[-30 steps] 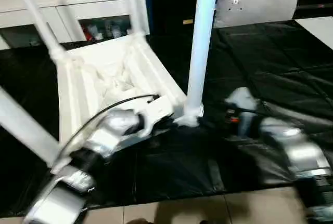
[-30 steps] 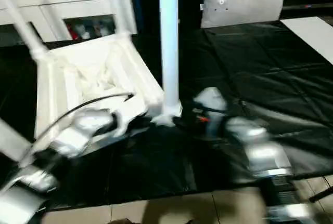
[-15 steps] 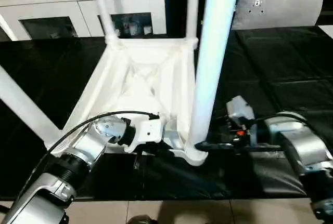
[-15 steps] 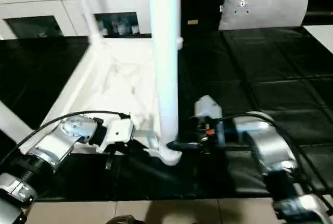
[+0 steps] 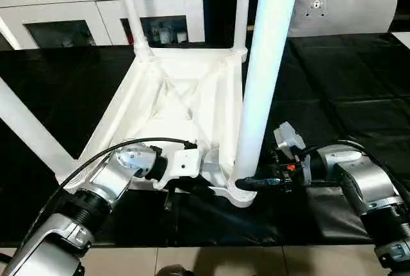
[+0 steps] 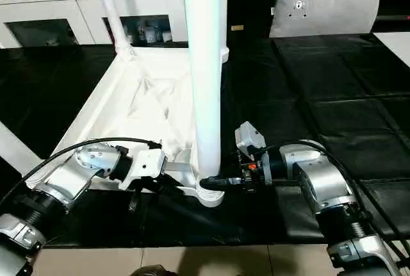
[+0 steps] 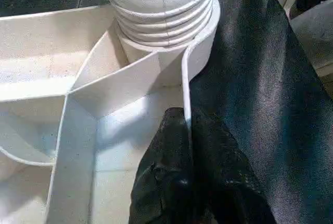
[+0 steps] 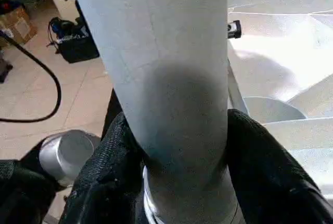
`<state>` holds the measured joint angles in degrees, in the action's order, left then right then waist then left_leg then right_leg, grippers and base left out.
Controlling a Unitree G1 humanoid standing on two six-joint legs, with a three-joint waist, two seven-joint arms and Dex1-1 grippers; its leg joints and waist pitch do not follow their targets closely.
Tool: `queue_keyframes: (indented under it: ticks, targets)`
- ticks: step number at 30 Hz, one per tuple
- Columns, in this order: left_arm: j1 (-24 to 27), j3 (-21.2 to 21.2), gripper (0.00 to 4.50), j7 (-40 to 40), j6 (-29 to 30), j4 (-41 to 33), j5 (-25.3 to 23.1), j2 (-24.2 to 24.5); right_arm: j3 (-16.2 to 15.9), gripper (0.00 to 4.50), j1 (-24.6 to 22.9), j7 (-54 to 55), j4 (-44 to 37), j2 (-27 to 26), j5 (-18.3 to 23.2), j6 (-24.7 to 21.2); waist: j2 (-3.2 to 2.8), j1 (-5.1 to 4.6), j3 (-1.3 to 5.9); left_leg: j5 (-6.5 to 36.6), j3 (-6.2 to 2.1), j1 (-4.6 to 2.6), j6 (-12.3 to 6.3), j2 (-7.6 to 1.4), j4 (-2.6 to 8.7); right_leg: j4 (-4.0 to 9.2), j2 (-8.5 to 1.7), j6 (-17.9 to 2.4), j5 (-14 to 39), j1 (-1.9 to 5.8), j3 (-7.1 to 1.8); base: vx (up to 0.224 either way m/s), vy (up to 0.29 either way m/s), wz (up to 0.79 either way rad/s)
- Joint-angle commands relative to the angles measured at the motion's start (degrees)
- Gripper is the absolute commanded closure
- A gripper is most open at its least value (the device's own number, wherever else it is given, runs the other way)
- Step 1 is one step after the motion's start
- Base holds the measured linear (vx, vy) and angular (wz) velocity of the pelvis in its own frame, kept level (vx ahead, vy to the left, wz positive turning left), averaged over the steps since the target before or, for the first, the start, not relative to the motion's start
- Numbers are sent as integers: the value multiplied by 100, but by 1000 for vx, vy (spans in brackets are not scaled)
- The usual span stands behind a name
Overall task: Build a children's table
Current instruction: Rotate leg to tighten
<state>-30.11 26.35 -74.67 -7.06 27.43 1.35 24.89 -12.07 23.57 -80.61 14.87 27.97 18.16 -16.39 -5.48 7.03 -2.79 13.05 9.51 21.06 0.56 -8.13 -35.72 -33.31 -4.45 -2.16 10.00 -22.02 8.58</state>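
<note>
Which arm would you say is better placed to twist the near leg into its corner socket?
Right: its tool wraps that leg just above the socket, while the left tool pinches the tabletop rim.

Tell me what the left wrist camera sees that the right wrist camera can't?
The left wrist view shows the left gripper's black fingers pinching the thin raised rim of the white plastic tabletop, beside a ribbed round corner socket. The right wrist view shows the right gripper's black fingers wrapped around a long white tubular leg, with beige floor behind. Both show the tabletop's ribbed underside on a black mat.
</note>
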Motion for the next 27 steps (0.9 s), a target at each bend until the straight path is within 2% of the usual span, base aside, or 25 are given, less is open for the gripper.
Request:
queue_keyframes:
  ticks: [1, 2, 4, 5, 6, 7, 8, 9, 10, 11, 13, 14, 16, 17, 19, 20, 22, 23, 24, 25, 27]
  targets:
    - [56, 104, 450, -9, 152, -129, -103, -49, 61, 251, -7, 394, -157, -140, 115, -256, 130, -10, 405, 403, -247, -25, -537, -673, 444, 330, -677, -824, 1330, 279, -497, 0, 0, 0]
    - [40, -109, 450, 540, 686, -133, -61, -307, 86, 251, -103, 1333, -331, -448, -209, -435, 119, -46, 388, 476, -240, -23, -450, -674, 458, 344, -676, -792, 1433, 279, -510, 0, 0, 0]
    - [19, -194, 450, 792, 935, -146, -43, -443, 183, 252, -100, 1907, -402, -696, -262, -778, 134, -111, 349, 765, -244, -39, -261, -622, 480, 418, -671, -701, 2006, 283, -485, -26, -4, -2]
    - [19, -205, 450, 824, 967, -151, -42, -458, 199, 252, -99, 1987, -415, -733, -263, -837, 108, -158, 324, 944, -246, -48, -157, -580, 493, 495, -677, -570, 2472, 284, -460, -51, -8, -5]
    - [-33, -262, 450, 1092, 1121, -117, -72, -602, 306, 253, -51, 2562, -421, -1018, -345, -1052, 88, -186, 320, 1037, -251, -46, -120, -562, 484, 518, -686, -501, 2661, 292, -444, 0, 0, 0]
    - [-106, -337, 450, 1411, 1294, -51, -95, -782, 396, 253, 16, 3124, -381, -1287, -473, -1216, 99, -274, 293, 1163, -266, -36, -51, -559, 506, 559, -660, -390, 2884, 290, -423, 0, 0, 0]
    - [-152, -380, 450, 1603, 1377, -5, -109, -893, 443, 253, 58, 3450, -347, -1442, -564, -1277, 72, -359, 285, 1351, -285, -51, 43, -542, 508, 606, -644, -278, 3053, 281, -385, 0, 0, 0]
    - [-187, -413, 450, 1748, 1438, 31, -119, -977, 479, 253, 91, 3693, -320, -1557, -633, -1323, 82, -410, 288, 1422, -287, -62, 72, -521, 501, 620, -641, -242, 3113, 275, -361, 0, 0, 0]
    - [-296, -497, 450, 2177, 1601, 150, -191, -1214, 621, 253, 219, 4384, -176, -1922, -752, -1393, 74, -485, 301, 1459, -299, -55, 80, -496, 488, 638, -651, -186, 3154, 293, -347, 0, 0, 0]
    - [-377, -543, 450, 2446, 1670, 244, -251, -1365, 663, 253, 279, 4679, -103, -2071, -826, -1374, 67, -569, 301, 1433, -298, -40, 72, -480, 478, 658, -635, -177, 3106, 284, -323, 0, 0, 0]
    - [-514, -589, 450, 2861, 1770, 396, -391, -1574, 731, 253, 361, 5122, 28, -2252, -954, -1303, 60, -602, 310, 1430, -309, -44, 39, -485, 479, 667, -634, -153, 3033, 286, -315, 0, 0, 0]
    - [-631, -592, 450, 3158, 1792, 509, -532, -1713, 751, 253, 392, 5310, 107, -2345, -1006, -1214, 84, -637, 318, 1409, -285, -71, -44, -464, 461, 684, -634, -189, 2913, 267, -339, 0, 0, 0]
    - [-698, -638, 450, 3337, 1866, 543, -562, -1826, 773, 253, 383, 5437, 92, -2408, -1042, -1119, 72, -619, 337, 1195, -284, -35, -154, -499, 478, 624, -637, -270, 2555, 280, -380, 0, 0, 0]
    - [-703, -646, 450, 3346, 1877, 542, -561, -1839, 780, 197, 380, 5436, 82, -2417, -1036, -1107, 71, -601, 365, 1059, -289, -19, -215, -524, 476, 573, -644, -353, 2256, 297, -399, 0, 0, 0]
    - [-716, -667, 450, 3318, 1928, 496, -577, -1869, 825, 183, 335, 5320, -58, -2428, -997, -969, 51, -586, 374, 897, -288, 7, -289, -544, 475, 520, -646, -462, 1934, 305, -417, 0, 0, 0]
    - [-717, -665, 450, 3310, 1933, 489, -591, -1869, 839, 177, 324, 5304, -94, -2431, -999, -940, 61, -566, 399, 629, -282, 27, -388, -555, 454, 454, -664, -630, 1458, 326, -436, 0, 0, 0]
    - [-675, -645, 450, 3198, 1882, 470, -626, -1767, 894, 148, 255, 5159, -202, -2355, -938, -843, 53, -531, 421, 358, -270, 41, -500, -556, 435, 399, -667, -759, 1023, 346, -443, 0, 0, 0]
    - [-611, -615, 450, 3010, 1718, 469, -658, -1589, 917, 135, 155, 4860, -253, -2155, -853, -626, 53, -483, 430, 302, -249, 46, -605, -536, 413, 391, -679, -765, 911, 360, -438, 0, 0, 0]
    - [-611, -615, 450, 3010, 1718, 469, -658, -1589, 917, 135, 155, 4860, -253, -2155, -853, -626, 53, -470, 427, 286, -245, 43, -630, -542, 414, 391, -677, -757, 899, 361, -442, 0, 0, 0]
    - [-596, -606, 450, 2947, 1653, 473, -663, -1539, 900, 116, 124, 4758, -257, -2080, -850, -545, 53, -470, 427, 286, -245, 43, -630, -542, 414, 391, -677, -757, 899, 361, -442, 0, 0, 0]
    - [-551, -565, 450, 2688, 1399, 501, -673, -1336, 825, 95, -18, 4233, -313, -1746, -789, -275, 45, -418, 429, 278, -250, 32, -687, -564, 415, 385, -666, -739, 920, 357, -429, 0, 0, 0]
